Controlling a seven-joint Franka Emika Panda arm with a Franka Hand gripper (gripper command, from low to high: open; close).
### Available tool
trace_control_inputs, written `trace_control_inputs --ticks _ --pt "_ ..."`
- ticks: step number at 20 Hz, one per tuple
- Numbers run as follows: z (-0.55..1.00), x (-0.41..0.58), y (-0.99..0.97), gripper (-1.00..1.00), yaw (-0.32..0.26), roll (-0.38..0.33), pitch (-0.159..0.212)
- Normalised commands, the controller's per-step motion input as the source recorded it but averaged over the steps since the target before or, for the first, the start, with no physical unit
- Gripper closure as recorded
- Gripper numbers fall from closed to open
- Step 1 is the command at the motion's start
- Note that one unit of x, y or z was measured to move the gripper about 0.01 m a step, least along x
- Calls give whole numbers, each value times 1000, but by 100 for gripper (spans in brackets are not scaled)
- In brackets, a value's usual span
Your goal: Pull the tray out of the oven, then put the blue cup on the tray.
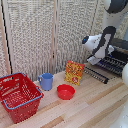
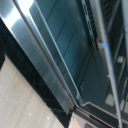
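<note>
The tray, a dark rack of thin parallel bars, lay at the exterior view's right edge, sticking out over the open oven door, which hung forward with its long handle toward the desk. Little of the oven itself showed; the arm hid most of it. In the wrist view the oven door filled the picture as dark glass with a bright metal edge, seen from close above, with pale wood of the desk beside it.

The white and black arm came down from the upper right corner, bent at the wrist, with its end low over the tray and the door. The fingers were hidden in both views, so I could not tell whether they were released or clenched.

The blue cup stood upright on the desk, well apart from the oven, its handle toward the exterior view's left. Just beside it on that side sat a red basket. A red bowl lay near the cup toward the exterior view's right, and an orange box stood upright behind the bowl. A pale folding screen closed the back.
</note>
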Motion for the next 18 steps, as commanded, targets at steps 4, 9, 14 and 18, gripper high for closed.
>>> trace_control_inputs --ticks 4,9,14,18 --pt "64 0 -170 100 0 14 -2" --pt "135 -1 -157 100 -12 36 -4" --pt "34 -57 5 100 -40 25 0" --pt "-39 -39 136 100 -65 5 2"
